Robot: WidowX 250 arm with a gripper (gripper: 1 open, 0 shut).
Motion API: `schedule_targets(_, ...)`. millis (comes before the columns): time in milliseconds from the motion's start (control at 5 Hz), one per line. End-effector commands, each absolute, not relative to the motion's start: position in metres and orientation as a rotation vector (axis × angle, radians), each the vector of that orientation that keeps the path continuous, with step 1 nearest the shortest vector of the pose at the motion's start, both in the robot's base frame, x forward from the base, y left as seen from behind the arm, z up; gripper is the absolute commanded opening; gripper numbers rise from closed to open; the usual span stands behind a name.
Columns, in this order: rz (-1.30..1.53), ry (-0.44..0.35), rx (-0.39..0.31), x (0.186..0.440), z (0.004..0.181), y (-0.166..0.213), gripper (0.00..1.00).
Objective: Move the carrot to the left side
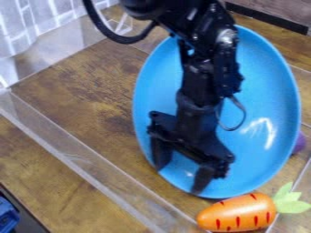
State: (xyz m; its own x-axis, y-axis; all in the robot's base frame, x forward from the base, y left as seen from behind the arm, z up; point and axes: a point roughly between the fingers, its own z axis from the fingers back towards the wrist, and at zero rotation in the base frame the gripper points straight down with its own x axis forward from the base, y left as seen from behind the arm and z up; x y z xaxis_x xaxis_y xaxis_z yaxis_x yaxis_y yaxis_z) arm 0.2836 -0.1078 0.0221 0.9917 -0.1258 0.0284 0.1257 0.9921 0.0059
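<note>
The carrot [237,214] is located at the lower right of the view, below the bottom edge of the blue plate [261,105] as seen from here. Its body is orange with short dark stripes; the narrow end is directed left and the green leafy top [289,198] is directed right, close to the right border of the view. The carrot lies outside the plate, just beside its lower rim; whether the two parts touch cannot be determined. The gripper [186,162] is dark and set wide, with its two fingers spread apart. It is positioned in front of the plate, up and to the left of the carrot, and apart from it. The carrot is not between the fingers. Contact between the fingertips and the plate cannot be confirmed from this angle. The arm [201,18] enters from the top, with a black cable [107,35] looped at its left side. The plate presents as a tall oval, partly hidden by the gripper. At its right edge, a small portion of a purple object [299,143] is visible. A brown wooden surface [85,100] extends to the left, crossed by a clear plastic strip [91,168]. A blue item [7,217] is cut off at the lower left corner.
</note>
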Motion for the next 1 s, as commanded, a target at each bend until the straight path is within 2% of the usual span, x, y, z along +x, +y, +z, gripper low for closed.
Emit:
schedule_targets(0, -0.086, -0.025, 0.015, 0.286, 0.014, -0.103, 1.00)
schedule_targets(800, 0.101, -0.021, 0.051, 0.300, 0.017, -0.075, 1.00)
